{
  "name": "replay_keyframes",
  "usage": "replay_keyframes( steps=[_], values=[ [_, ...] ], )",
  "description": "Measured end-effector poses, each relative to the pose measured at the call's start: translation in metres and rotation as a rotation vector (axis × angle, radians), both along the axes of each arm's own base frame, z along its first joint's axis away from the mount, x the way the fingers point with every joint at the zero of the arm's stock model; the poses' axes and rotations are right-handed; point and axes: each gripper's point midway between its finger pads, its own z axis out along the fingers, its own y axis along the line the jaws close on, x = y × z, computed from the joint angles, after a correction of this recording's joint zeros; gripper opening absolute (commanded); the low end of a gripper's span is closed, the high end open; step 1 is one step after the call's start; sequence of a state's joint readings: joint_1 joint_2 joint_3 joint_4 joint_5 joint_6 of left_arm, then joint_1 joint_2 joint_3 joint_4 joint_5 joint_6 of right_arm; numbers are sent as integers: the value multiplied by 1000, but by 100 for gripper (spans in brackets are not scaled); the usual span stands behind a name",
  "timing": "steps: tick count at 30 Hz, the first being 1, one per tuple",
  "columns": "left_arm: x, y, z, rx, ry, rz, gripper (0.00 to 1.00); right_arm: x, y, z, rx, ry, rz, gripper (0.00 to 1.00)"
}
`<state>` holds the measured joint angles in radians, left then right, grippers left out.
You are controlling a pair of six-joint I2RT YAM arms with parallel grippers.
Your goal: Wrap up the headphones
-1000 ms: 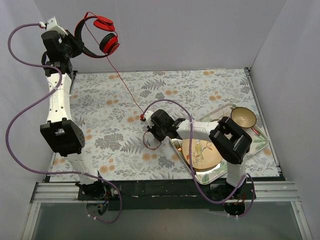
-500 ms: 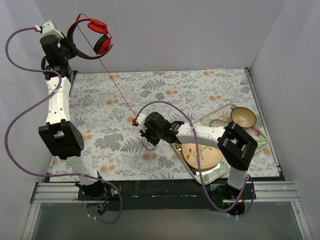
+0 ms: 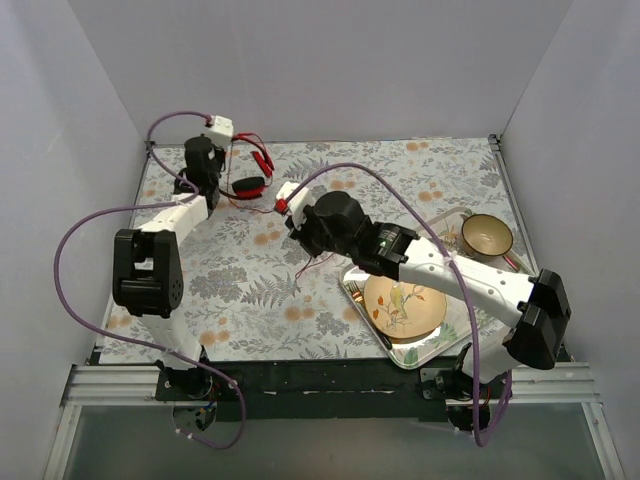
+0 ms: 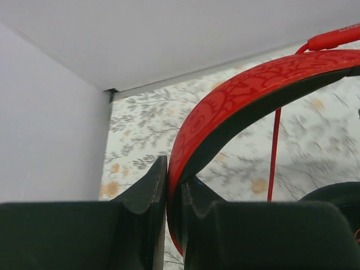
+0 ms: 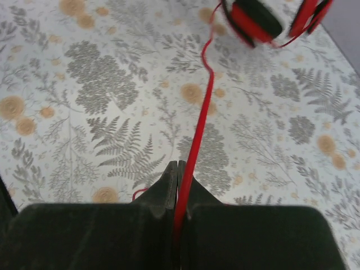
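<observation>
The red headphones [image 3: 252, 176] lie low over the cloth at the far left, one black-padded earcup [image 3: 250, 185] facing up. My left gripper [image 3: 218, 170] is shut on their red-and-black headband [image 4: 242, 95], which arches out from between my fingers [image 4: 152, 185]. The thin red cable [image 3: 272, 205] runs from the headphones to my right gripper [image 3: 296, 222], which is shut on it. In the right wrist view the cable [image 5: 199, 129] leads from my right gripper [image 5: 178, 166] up to an earcup [image 5: 253, 19]. A loose cable tail [image 3: 310, 262] hangs below the right gripper.
A metal tray [image 3: 425, 350] with a painted plate [image 3: 400, 305] sits at the near right. A gold bowl [image 3: 487, 235] stands at its far end. Thick purple robot cables [image 3: 90, 225] loop over both arms. White walls close in the left, back and right.
My left arm has come down from high in the air, bringing the headphones to the cloth's far left. My right gripper has risen with the cable, and the cable is now short between them.
</observation>
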<state>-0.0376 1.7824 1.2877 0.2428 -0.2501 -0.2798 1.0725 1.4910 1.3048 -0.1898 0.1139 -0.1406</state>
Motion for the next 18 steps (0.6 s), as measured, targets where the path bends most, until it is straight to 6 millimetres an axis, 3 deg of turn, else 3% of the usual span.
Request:
replay_keyframes(
  steps=[3,6,8,12,15,18],
  values=[
    [-12,-41,-27,114,65,-116,0,29,-16,28,11,-44,-89,1],
    [-26,-62,-29,199,80,-196,0,66,-36,70,69,-103,-192,1],
    [-39,-73,-18,232,62,-243,0,89,-54,93,100,-140,-261,1],
    [-60,-104,21,265,-12,-356,0,126,-90,119,121,-204,-393,1],
    [-81,-133,42,271,-34,-462,0,153,-116,129,134,-235,-489,1],
    [-103,-159,43,277,-6,-557,0,182,-139,132,137,-248,-569,1]
  ],
)
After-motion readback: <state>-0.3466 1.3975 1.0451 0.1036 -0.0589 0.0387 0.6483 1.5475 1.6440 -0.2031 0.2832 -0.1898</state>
